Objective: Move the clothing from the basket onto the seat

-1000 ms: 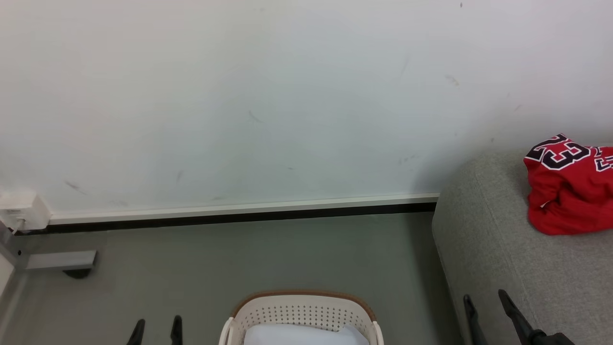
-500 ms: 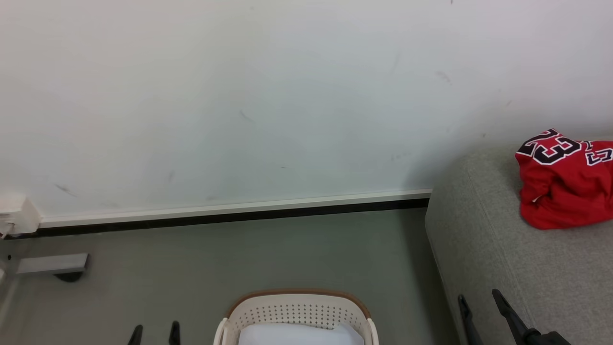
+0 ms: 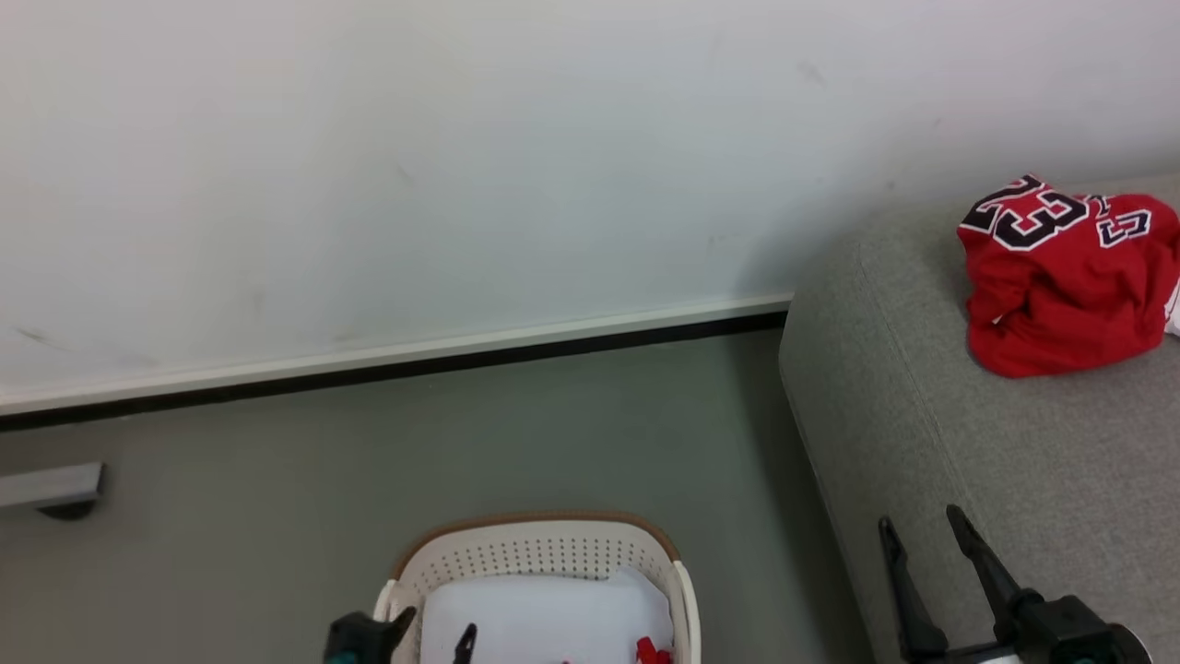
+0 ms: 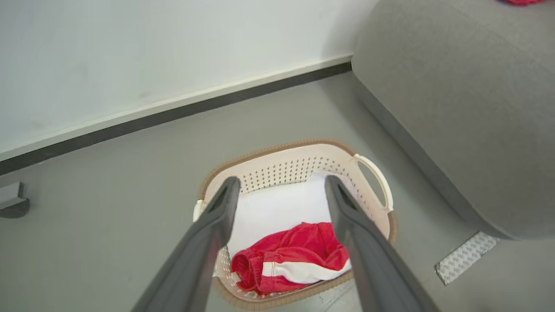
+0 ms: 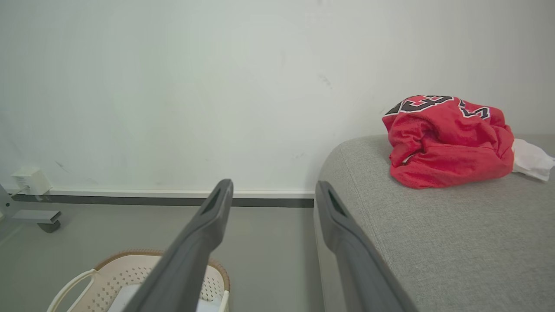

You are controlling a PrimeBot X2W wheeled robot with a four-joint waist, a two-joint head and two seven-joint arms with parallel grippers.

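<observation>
Nothing hung over the basket point(image 4: 277, 149), so my left gripper point(image 4: 282, 180), fingers wide apart, had an open drop straight in. The seat point(image 4: 455, 108) crowded the right side; bare floor point(image 4: 108, 195) ran to the wall point(image 4: 151, 56).

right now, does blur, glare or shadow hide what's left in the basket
Head view: even light, no glare, but the frame edge crops the basket. Left wrist view: clear; red shorts on a white cloth show between the left gripper's fingers. Right wrist view: jersey sharp on the sofa.
</observation>
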